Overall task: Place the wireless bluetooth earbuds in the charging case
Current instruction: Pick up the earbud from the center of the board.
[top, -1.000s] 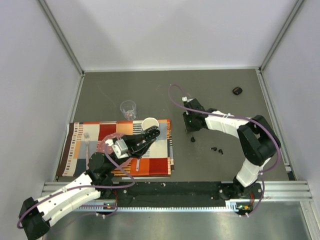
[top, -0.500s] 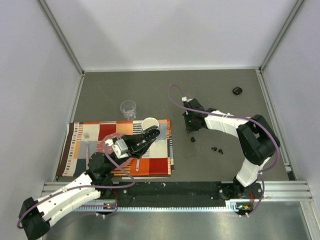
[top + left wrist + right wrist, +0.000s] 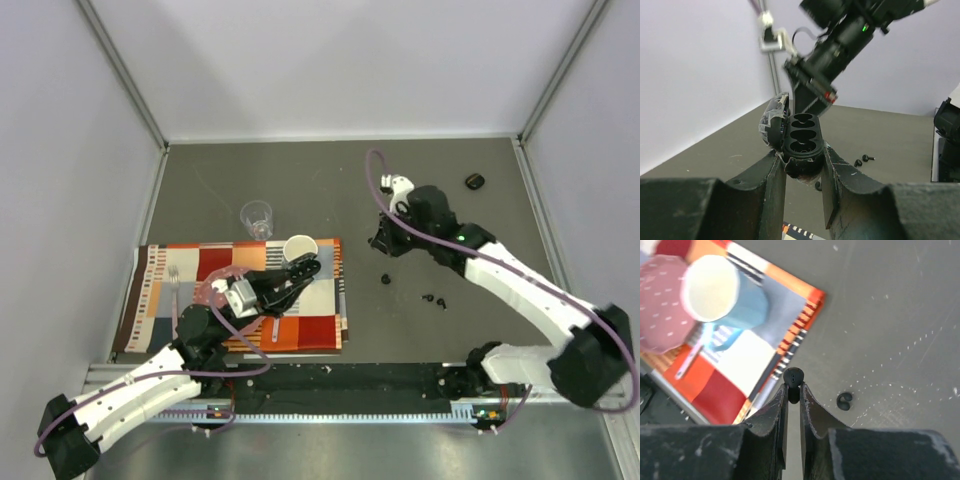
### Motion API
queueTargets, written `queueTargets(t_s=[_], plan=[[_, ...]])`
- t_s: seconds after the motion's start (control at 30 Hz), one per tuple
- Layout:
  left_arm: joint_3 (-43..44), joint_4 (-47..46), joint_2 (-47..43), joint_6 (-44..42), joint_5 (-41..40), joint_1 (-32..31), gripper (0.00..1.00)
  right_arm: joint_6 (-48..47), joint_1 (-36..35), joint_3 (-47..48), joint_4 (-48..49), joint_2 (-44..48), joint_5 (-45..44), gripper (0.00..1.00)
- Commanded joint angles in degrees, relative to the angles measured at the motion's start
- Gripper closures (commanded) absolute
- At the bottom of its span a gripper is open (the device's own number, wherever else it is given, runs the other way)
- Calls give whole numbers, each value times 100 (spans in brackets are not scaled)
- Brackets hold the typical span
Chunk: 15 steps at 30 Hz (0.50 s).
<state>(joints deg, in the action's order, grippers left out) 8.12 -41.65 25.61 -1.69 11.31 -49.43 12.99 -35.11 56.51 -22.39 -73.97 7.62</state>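
Note:
My left gripper [image 3: 802,156] is shut on the black charging case [image 3: 801,142], held up with its lid open and two empty wells showing. In the top view this gripper [image 3: 300,272] hovers over the striped placemat [image 3: 200,262]. My right gripper [image 3: 793,388] is shut on one black earbud [image 3: 793,377], pinched at the fingertips above the table near the placemat's corner. In the top view the right gripper [image 3: 383,240] hangs right of the mug. Three more earbuds lie on the grey table: one [image 3: 386,279] just below that gripper, and a pair [image 3: 428,298] [image 3: 441,301] further right.
A light blue mug [image 3: 298,247], a fork [image 3: 174,290] and a pink spotted object [image 3: 660,305] rest on the placemat. A clear glass [image 3: 257,218] stands behind it. A second black case [image 3: 474,181] lies at the far right. White walls enclose the table.
The right gripper's jaws have closed on an earbud and lifted it off the table, the right arm swinging up and stretching out. The left arm has kept still with the case.

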Motion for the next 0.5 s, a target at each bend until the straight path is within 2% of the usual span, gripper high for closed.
queueTargets(t_s=[0.0,0.1,0.17,0.33,0.47], plan=[[5,-54,-100,-94,257,12,100,-884,-31,53,-422,971,1152,100],[5,-1,-161,-156,520,21,100,-1272,-31,412,-905,1508,2336,100],[23,16,-179,-200,704,12,100,-1621,-83,815,-1248,1676,2735,100],[233,331,-4,-261,1188,12,100,-2292,-785,1669,-2442,1527,2666,100],[523,508,295,-235,1610,12,100,-2643,-1444,2126,-2778,1298,2306,100]])
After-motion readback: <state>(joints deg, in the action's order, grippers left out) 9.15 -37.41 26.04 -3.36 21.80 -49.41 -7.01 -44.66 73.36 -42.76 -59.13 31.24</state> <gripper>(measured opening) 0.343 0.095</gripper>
